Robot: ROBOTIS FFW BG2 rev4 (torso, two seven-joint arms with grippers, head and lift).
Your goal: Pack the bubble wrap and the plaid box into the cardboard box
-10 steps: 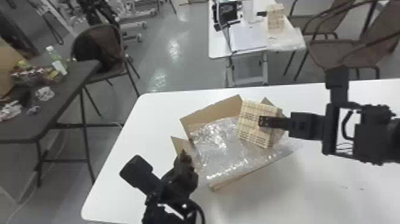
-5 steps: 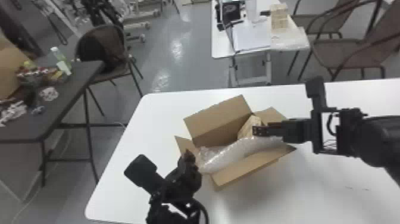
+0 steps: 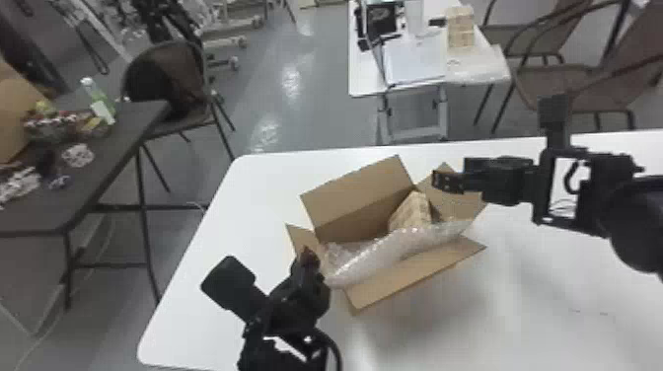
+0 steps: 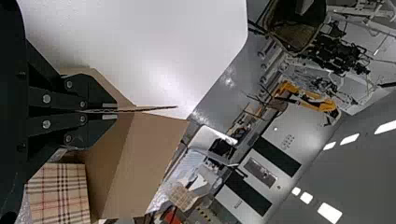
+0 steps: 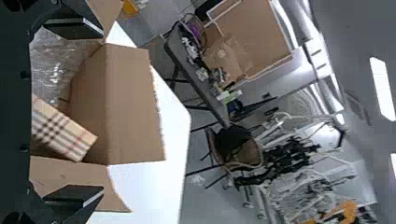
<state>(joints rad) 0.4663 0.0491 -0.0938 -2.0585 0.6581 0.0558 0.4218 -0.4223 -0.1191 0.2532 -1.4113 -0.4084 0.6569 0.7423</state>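
The cardboard box (image 3: 357, 204) stands open on the white table, flaps spread. Inside, the plaid box (image 3: 410, 212) leans tilted toward its right end, behind the bubble wrap (image 3: 389, 251), which rises past the front and right rims. My left gripper (image 3: 310, 252) is at the box's left end; in the left wrist view the gripper (image 4: 111, 111) is shut on a cardboard flap (image 4: 144, 154). Above the right flap is my right gripper (image 3: 436, 181). In the right wrist view the gripper (image 5: 99, 112) has its fingers wide apart, the plaid box (image 5: 63, 130) lying free beyond them.
The white table (image 3: 237, 207) extends well to the right of the box. A dark side table (image 3: 123, 133) with assorted items is at the left. Behind are another white table (image 3: 362, 74) and chairs (image 3: 542, 81).
The plaid box has gone down into the cardboard box and out of my right gripper, which has opened and drawn up and back. The bubble wrap has bunched toward the front. My left arm keeps its place.
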